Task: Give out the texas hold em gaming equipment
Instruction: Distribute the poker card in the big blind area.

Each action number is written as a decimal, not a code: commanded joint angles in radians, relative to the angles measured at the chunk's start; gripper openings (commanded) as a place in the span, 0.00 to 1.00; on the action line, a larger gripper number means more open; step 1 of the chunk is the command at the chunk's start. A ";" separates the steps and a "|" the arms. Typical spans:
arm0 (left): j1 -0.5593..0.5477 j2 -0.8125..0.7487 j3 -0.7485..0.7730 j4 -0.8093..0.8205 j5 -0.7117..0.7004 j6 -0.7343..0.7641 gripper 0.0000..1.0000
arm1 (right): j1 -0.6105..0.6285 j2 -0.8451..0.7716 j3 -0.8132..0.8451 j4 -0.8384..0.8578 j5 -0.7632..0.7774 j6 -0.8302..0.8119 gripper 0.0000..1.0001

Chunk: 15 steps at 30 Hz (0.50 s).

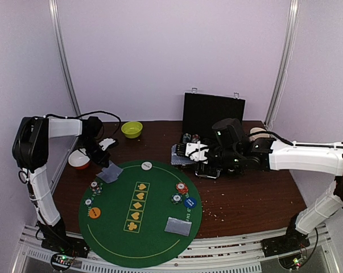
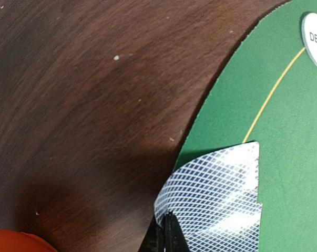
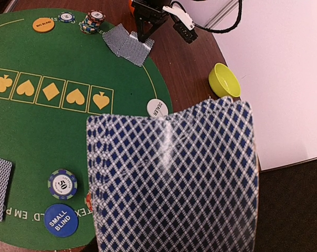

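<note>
My left gripper [image 1: 106, 165] is shut on the corner of grey-blue-backed playing cards [image 1: 110, 173] lying at the upper left edge of the round green mat [image 1: 154, 239]. In the left wrist view the black fingertips [image 2: 171, 236] pinch a card [image 2: 216, 194]. My right gripper [image 1: 189, 152] holds a fanned deck of cards [image 3: 174, 178] above the table behind the mat; the deck hides its jaws. On the mat lie a white dealer button [image 1: 147, 165], an orange button [image 1: 94, 212], a blue button [image 1: 189, 202], poker chips [image 1: 182, 187] and a second card pair [image 1: 178, 226].
A lime-green bowl [image 1: 131, 129] stands at the back. An open black case [image 1: 213, 114] stands behind the right gripper. A red and white bowl [image 1: 79, 159] sits left of the left gripper. A chip stack [image 1: 95, 186] sits at the mat's left edge.
</note>
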 commanded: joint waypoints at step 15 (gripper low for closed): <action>-0.039 0.041 0.029 0.045 -0.097 0.023 0.18 | -0.003 -0.021 -0.006 -0.014 0.000 0.008 0.48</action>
